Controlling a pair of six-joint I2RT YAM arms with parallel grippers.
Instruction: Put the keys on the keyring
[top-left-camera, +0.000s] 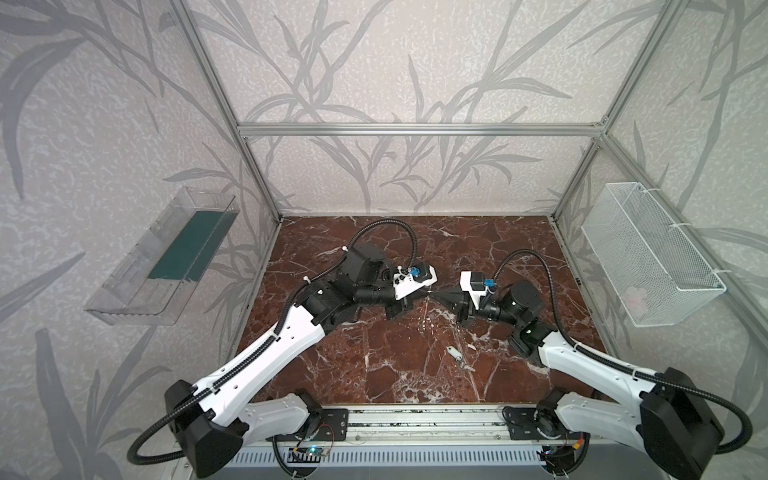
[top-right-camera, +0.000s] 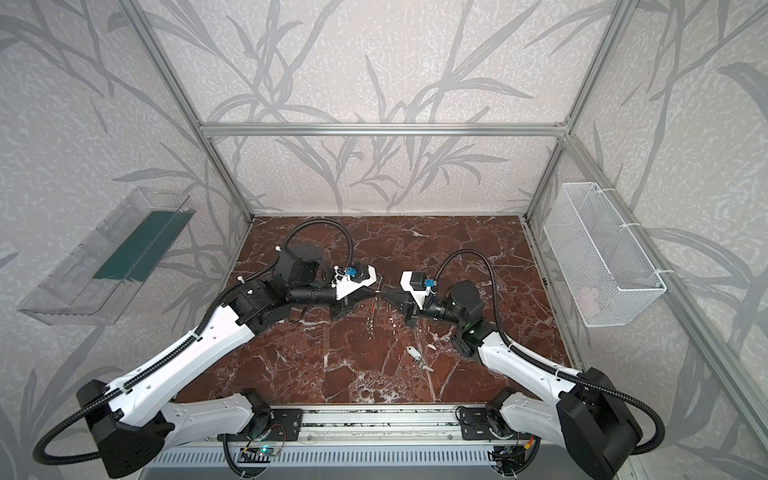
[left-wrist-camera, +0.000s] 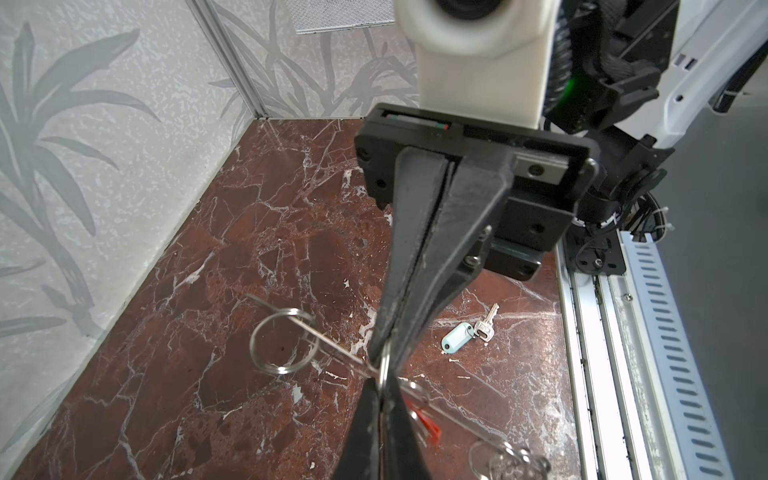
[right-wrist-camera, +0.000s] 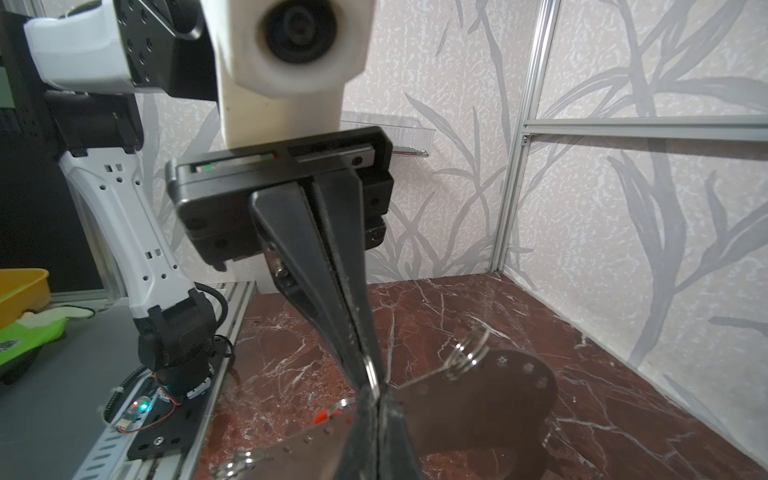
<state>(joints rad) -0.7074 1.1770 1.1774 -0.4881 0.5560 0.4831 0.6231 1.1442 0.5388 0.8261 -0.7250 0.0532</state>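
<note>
Marble table (top-left-camera: 374, 365); threading step, I reckon. My right gripper (right-wrist-camera: 377, 399) clamps the keyring (right-wrist-camera: 498, 399), my left gripper (left-wrist-camera: 380, 390) pinches a split ring (left-wrist-camera: 385, 361) by the red key (left-wrist-camera: 426, 424). Next needs fine twisting; white key (left-wrist-camera: 459, 337) untouched.

Robot lab test cell. Boxed in by aluminium frame (top-left-camera: 415, 129) and leaf-print panels (top-left-camera: 374, 62). Marble-look tabletop (top-left-camera: 374, 365), mounting rail (top-left-camera: 415, 419) at front.

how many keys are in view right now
2. The white-tagged key lies alone on the table. The red-tagged key hangs beside the raised keyring, mostly hidden.
</note>
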